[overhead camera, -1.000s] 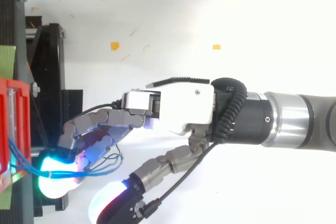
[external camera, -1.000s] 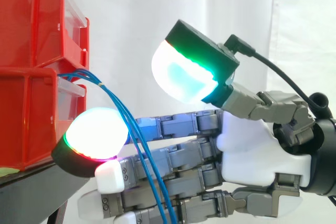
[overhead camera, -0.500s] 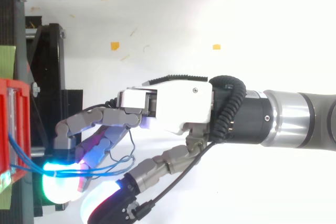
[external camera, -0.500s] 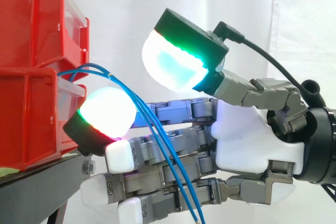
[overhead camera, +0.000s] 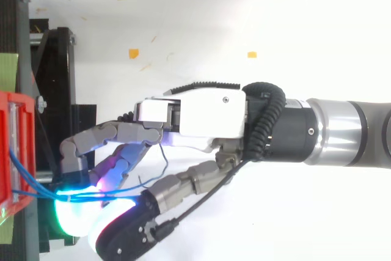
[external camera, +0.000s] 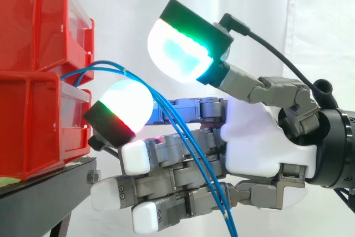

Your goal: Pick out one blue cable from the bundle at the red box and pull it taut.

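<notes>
The side camera sits close beside the work at about its height, looking level across it toward the white curtain. The red bins on the black stand are at its left edge, and the hand comes in from the right. The top camera looks down from somewhat farther off, with the bins at its left edge and the arm entering from the right. Both views share the bins' front, the stand, the hand and the blue cables.

White curtain in vertical folds behind a black stand; brightly lit white floor bearing two small orange scraps.
</notes>
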Robot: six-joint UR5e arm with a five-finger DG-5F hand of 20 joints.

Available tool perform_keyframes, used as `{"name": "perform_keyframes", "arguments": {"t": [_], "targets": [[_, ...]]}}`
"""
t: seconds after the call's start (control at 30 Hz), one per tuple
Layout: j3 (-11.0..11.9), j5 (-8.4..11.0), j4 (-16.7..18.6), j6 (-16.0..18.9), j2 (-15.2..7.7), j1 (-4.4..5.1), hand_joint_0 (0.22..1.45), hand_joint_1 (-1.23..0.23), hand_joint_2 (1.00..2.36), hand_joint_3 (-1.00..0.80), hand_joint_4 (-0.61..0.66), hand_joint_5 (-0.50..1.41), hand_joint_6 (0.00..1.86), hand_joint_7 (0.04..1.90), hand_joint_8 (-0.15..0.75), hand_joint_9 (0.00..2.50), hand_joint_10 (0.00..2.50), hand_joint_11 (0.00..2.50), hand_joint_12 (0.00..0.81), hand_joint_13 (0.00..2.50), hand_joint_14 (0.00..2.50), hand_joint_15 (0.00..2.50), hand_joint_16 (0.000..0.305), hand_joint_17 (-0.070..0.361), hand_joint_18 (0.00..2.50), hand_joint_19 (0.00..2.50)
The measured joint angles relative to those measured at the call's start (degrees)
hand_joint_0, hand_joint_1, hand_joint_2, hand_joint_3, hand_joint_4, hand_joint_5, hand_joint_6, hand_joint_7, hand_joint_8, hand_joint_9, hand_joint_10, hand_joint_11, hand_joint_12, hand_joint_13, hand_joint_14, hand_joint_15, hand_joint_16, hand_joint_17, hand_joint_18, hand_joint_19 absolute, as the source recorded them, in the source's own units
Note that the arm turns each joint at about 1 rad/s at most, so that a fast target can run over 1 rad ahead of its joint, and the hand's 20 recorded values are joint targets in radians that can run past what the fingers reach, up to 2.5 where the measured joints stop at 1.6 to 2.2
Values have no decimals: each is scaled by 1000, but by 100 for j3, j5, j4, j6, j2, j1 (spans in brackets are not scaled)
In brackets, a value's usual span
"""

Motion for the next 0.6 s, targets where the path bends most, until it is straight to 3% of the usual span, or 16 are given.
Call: {"name": "perform_keyframes", "arguments": {"t": [0.13, 0.3, 0.33, 0.4, 0.6], "targets": [[1, -5, -18, -1, 0, -32, 567, -406, 1004, -453, 31, -23, 502, 1279, 276, 1071, 19, 421, 311, 759, 11, 274, 45, 102, 683, 535], [3, -6, -58, -7, 0, -75, 581, -482, 1011, -353, 23, -20, 502, 1306, 278, 1106, 20, 428, 313, 783, 11, 280, 46, 103, 701, 543], [3, -6, -62, -8, 0, -82, 585, -571, 1012, -313, 38, -18, 502, 1354, 292, 1113, 19, 441, 326, 793, 11, 273, 48, 108, 721, 529], [2, -6, -65, -11, 0, -92, 586, -604, 1011, -288, 58, -12, 500, 1409, 297, 1131, 18, 450, 339, 805, 11, 274, 51, 114, 749, 506], [4, -6, -62, -17, -1, -100, 583, -657, 1010, -256, 85, -29, 588, 1254, 318, 1142, 20, 455, 352, 816, 10, 261, 54, 121, 783, 477]]}}
